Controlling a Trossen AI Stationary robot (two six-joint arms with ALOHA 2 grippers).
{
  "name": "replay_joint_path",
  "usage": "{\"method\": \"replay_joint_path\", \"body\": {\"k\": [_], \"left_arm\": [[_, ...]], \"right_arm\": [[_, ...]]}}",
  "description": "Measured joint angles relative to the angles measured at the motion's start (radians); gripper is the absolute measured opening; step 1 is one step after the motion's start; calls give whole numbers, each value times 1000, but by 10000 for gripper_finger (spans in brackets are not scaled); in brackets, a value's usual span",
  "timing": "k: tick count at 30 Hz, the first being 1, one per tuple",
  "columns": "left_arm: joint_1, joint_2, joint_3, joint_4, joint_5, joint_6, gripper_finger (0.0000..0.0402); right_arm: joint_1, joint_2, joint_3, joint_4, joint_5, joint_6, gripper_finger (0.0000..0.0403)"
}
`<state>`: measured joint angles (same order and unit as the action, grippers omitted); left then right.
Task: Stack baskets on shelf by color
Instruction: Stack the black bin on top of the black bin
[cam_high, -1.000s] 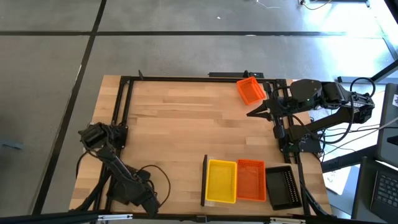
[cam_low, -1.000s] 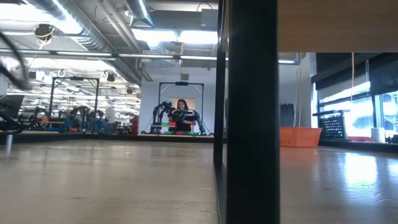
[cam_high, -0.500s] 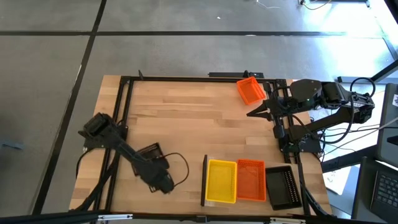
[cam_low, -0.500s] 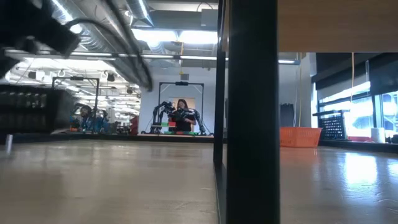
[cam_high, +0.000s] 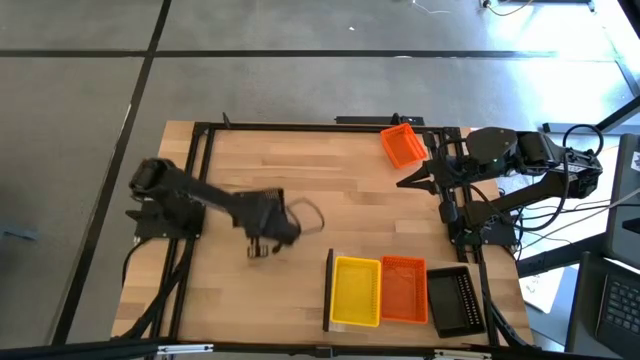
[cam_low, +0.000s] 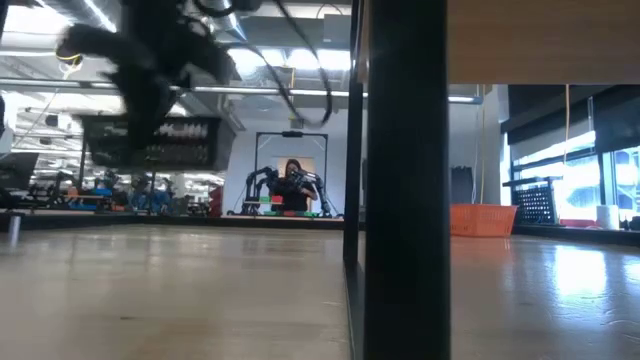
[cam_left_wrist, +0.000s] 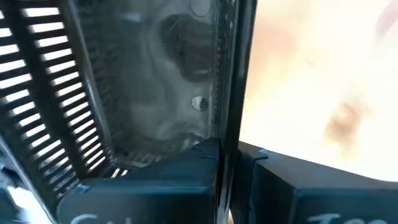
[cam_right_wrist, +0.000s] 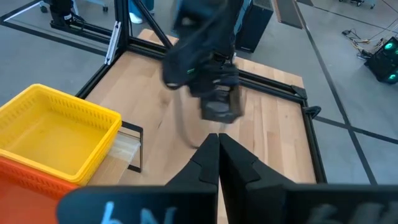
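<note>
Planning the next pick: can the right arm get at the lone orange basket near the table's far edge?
Probably yes: the orange basket lies uncovered just beside the shut right gripper, nothing between them.

The floor (cam_high: 300, 60) around the table is grey, with dark lines across it. Far back in the big room, long lights (cam_low: 270, 60) shine on the ceiling beside silver pipes (cam_low: 160, 55). A person (cam_low: 293, 175) sits far away. Bright windows (cam_low: 590, 175) are on one side.

Wooden tabletop (cam_high: 320, 190); black frame (cam_high: 200, 180); person (cam_low: 293, 180) in background.
</note>
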<state>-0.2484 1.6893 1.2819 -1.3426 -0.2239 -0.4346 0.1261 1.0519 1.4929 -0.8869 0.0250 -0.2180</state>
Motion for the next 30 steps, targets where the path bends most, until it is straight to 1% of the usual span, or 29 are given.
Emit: {"method": "replay_joint_path", "body": {"k": [4,8,11,12,13,17,20,26,28,30], "left_arm": [[122,-111,0,44,-5,-31,0],[246,-198,1,160,-12,-157,0],[350,-222,1,253,50,-264,0],[376,-223,1,286,69,-254,0],[395,-221,1,315,89,-188,0],[440,-192,1,422,181,233,0],[475,-158,1,457,224,475,0],[484,-68,0,449,238,904,0],[477,-37,0,452,226,1003,0],[466,-7,0,455,192,1083,0]], "right_arm": [[0,0,0,0,20,0,0],[0,0,0,-1,34,-1,0],[0,0,0,2,47,-1,0],[0,0,0,5,57,0,0],[0,0,0,7,60,1,0],[0,0,0,7,61,0,0],[0,0,0,7,61,3,0],[0,0,0,7,61,12,0],[0,0,0,8,62,13,0],[0,0,0,8,62,14,0]]}}
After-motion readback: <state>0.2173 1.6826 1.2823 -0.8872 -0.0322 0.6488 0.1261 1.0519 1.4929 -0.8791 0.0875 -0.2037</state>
